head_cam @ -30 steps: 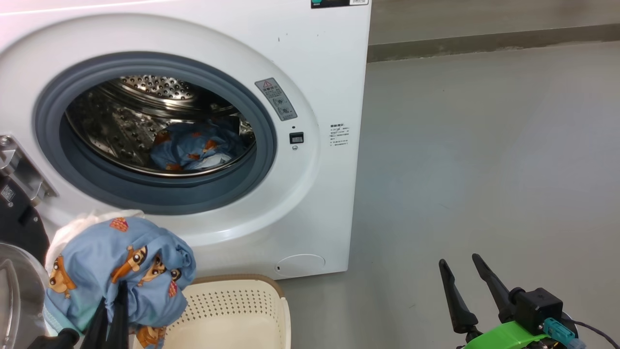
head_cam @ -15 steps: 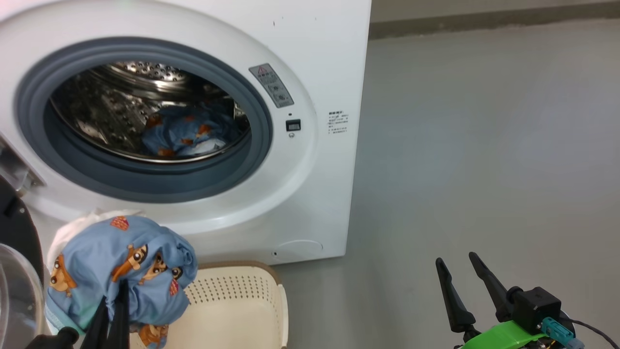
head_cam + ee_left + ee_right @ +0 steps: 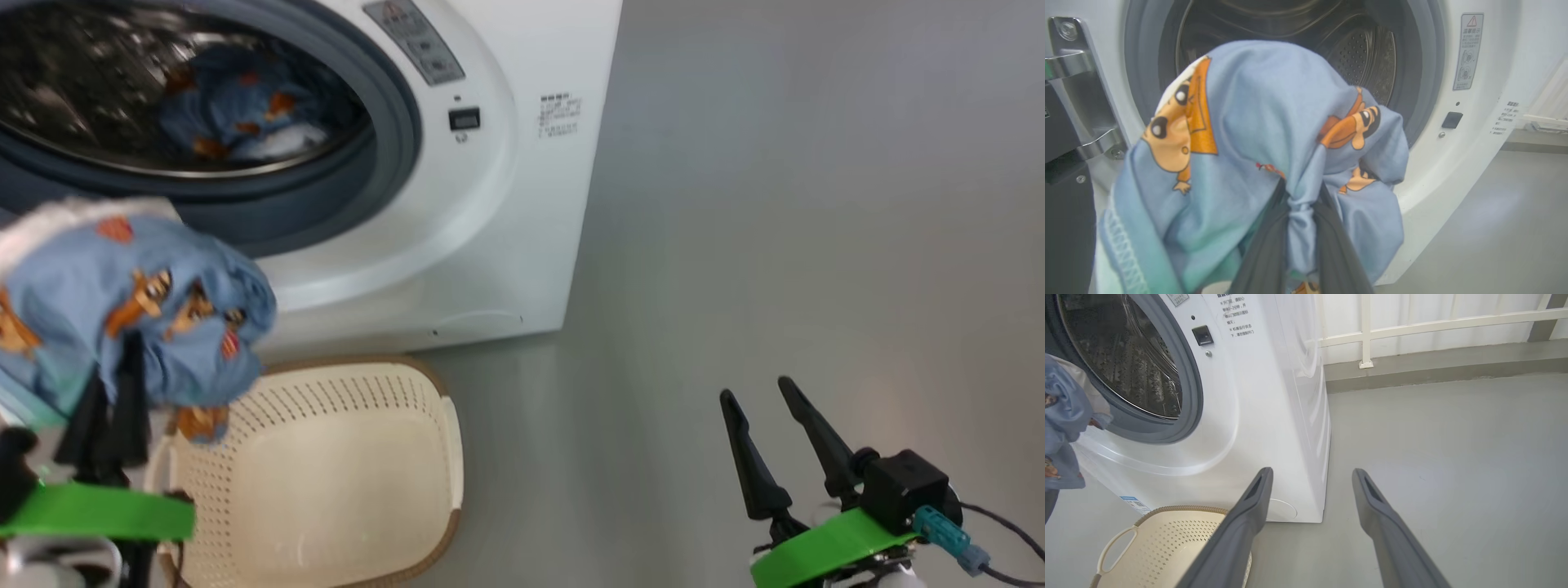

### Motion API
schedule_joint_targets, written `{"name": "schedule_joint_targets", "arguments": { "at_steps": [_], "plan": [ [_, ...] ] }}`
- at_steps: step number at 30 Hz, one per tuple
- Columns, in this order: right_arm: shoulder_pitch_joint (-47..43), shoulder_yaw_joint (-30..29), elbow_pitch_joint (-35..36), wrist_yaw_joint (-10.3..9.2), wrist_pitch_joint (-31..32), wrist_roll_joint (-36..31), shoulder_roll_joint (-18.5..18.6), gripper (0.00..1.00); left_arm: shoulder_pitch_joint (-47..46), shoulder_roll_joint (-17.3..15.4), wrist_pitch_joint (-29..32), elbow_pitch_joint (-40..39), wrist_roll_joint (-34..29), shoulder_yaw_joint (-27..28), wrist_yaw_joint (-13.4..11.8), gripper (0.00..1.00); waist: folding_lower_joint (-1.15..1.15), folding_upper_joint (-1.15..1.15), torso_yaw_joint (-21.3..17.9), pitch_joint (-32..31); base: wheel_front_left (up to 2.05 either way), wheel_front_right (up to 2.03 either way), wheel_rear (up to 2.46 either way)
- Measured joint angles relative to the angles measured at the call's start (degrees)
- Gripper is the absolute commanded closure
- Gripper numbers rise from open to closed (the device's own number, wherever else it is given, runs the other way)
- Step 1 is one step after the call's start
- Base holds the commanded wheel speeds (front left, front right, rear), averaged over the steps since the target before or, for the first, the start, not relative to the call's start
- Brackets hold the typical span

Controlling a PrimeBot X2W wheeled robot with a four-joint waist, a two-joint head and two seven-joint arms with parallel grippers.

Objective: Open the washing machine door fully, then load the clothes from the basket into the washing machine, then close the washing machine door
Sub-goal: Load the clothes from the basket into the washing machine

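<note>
Blue cartoon-print clothes (image 3: 1274, 122) bunch over the left claw (image 3: 1301, 196), pinched tight, fingers aimed into the washing machine (image 3: 506, 204) drum. Right claw (image 3: 755, 392) stands parted and empty

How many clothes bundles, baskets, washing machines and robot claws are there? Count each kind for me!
Clothes bundles: 2, the bundle in the drum and the held bundle
Basket: 1
Washing machine: 1
Grippers: 2, left gripper and right gripper
Total: 6
</note>
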State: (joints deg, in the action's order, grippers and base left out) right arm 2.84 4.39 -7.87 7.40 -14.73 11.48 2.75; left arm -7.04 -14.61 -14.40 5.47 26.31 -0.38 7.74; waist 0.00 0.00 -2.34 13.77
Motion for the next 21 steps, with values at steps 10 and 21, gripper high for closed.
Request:
{"name": "schedule_joint_targets", "arguments": {
  "at_steps": [10,21],
  "plan": [
    [3.1,2.3,2.0,0.00,0.0,0.6,0.0,0.00,-12.3,-4.9,-0.2,1.2,1.2,0.2,0.0,1.00,0.00,0.00,-2.6,9.3,0.00,0.00,0.00],
    [4.7,4.3,4.0,0.00,0.0,2.0,0.0,0.00,-24.6,-11.2,-0.3,5.8,3.2,-2.4,0.0,1.00,0.00,0.00,-7.0,16.4,0.00,0.00,0.00]
  ]
}}
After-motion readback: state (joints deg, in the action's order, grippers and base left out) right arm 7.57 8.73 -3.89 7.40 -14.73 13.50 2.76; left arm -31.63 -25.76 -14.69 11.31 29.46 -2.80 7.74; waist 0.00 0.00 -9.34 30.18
